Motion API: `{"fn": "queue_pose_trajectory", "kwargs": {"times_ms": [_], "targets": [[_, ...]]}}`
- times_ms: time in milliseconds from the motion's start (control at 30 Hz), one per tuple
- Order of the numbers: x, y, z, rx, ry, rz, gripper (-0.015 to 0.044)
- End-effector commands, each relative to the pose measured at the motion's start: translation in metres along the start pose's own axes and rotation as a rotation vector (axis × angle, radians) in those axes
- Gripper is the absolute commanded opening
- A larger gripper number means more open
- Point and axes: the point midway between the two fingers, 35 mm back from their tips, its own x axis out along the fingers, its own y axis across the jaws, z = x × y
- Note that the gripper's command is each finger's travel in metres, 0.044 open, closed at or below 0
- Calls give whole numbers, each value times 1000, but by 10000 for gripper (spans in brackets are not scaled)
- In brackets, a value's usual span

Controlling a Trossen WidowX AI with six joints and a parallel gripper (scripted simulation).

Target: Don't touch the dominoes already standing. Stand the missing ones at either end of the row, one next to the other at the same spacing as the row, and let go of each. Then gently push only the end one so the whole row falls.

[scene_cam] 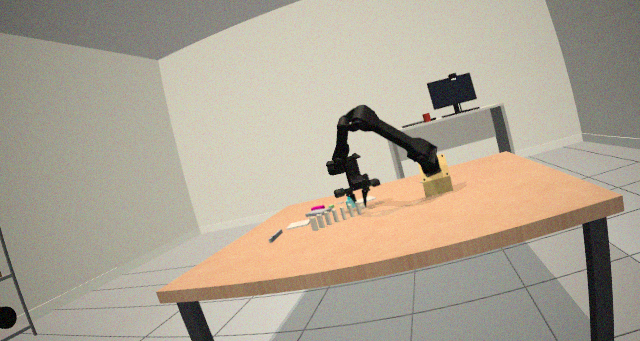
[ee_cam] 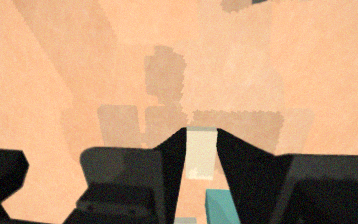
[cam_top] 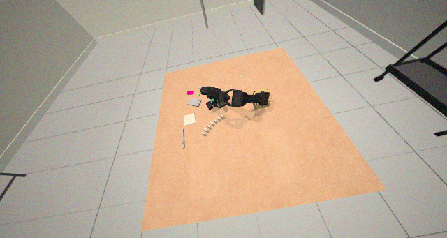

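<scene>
A row of several cream dominoes (cam_top: pixel 213 125) (scene_cam: pixel 334 215) stands on the wooden table (cam_top: pixel 262 161) (scene_cam: pixel 450 216). My gripper (ee_cam: pixel 200 132) (cam_top: pixel 211 105) (scene_cam: pixel 360 200) is low over the table, just beyond the row's far end. It is shut on a loose cream domino (ee_cam: pixel 200 159), which shows between the black fingers in the wrist view. In the top and exterior views the arm hides this domino. A teal block (ee_cam: pixel 221 205) (scene_cam: pixel 350 201) lies right next to the held domino.
A magenta block (cam_top: pixel 190 92) (scene_cam: pixel 318 207), a grey pad (cam_top: pixel 195 102), a cream pad (cam_top: pixel 189 119) (scene_cam: pixel 298 224) and a dark pen (cam_top: pixel 183 138) (scene_cam: pixel 275 236) lie left of the row. The arm's base (cam_top: pixel 261 99) (scene_cam: pixel 436 183) stands to the right.
</scene>
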Motion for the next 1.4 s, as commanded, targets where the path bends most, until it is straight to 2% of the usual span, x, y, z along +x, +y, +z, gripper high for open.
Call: {"fn": "queue_pose_trajectory", "kwargs": {"times_ms": [0, 367, 600, 1133, 1367], "targets": [[-26, -2, -2, -2, 4, -7, 107], [-152, -8, -9, -1, 8, -4, 107], [-159, -5, -11, 69, 9, -4, 107], [-162, 62, -40, 1760, 15, -19, 107], [-161, 82, -46, 2199, 11, -20, 107]]}}
